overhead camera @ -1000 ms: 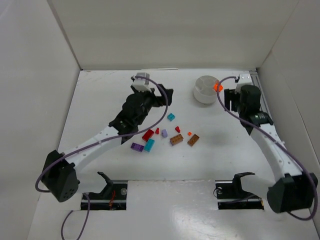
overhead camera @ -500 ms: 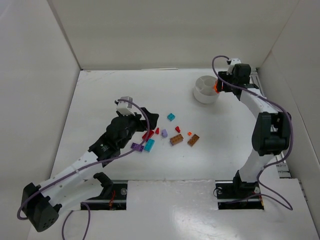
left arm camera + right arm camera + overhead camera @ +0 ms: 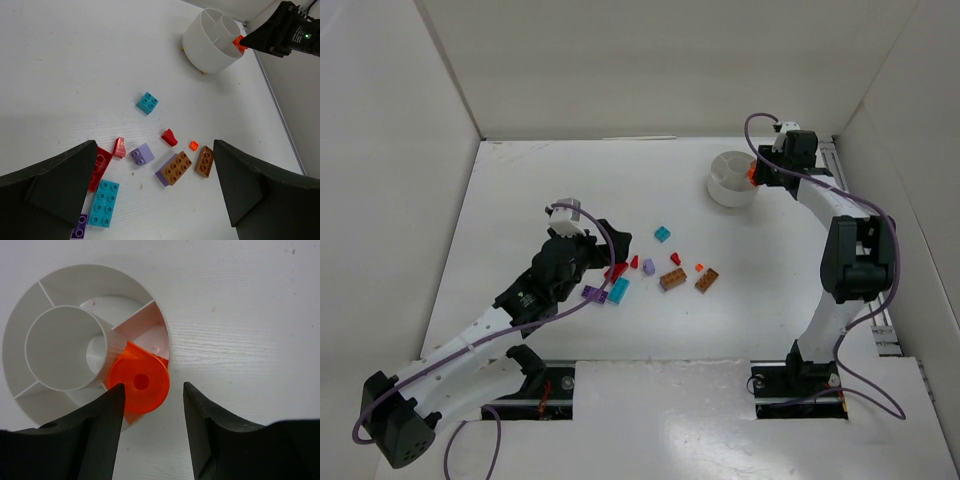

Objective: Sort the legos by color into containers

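The legos lie loose mid-table: a teal brick (image 3: 147, 102), red wedge (image 3: 169, 137), tiny orange piece (image 3: 194, 145), two brown bricks (image 3: 176, 168) (image 3: 204, 161), lilac brick (image 3: 142, 154), red brick (image 3: 100, 162), long teal brick (image 3: 104, 202). My left gripper (image 3: 155, 144) (image 3: 615, 245) hovers open above them, empty. The white tub (image 3: 728, 185) (image 3: 75, 277) stands back right, its wedge containers looking empty. My right gripper (image 3: 152, 385) (image 3: 760, 172) is half open over its rim. A round orange piece (image 3: 139, 384) (image 3: 239, 43) sits at a wedge's rim, touching the left finger only.
White walls close in the table on the left, back and right. The tub stands near the right wall. A purple brick (image 3: 79, 227) and a red slope (image 3: 119, 147) lie at the left end of the pile. Both arm bases are at the near edge.
My left arm has drawn back from the far side to hover over the pile. My right arm has swung down to the tub's far right side, the orange piece staying at the rim.
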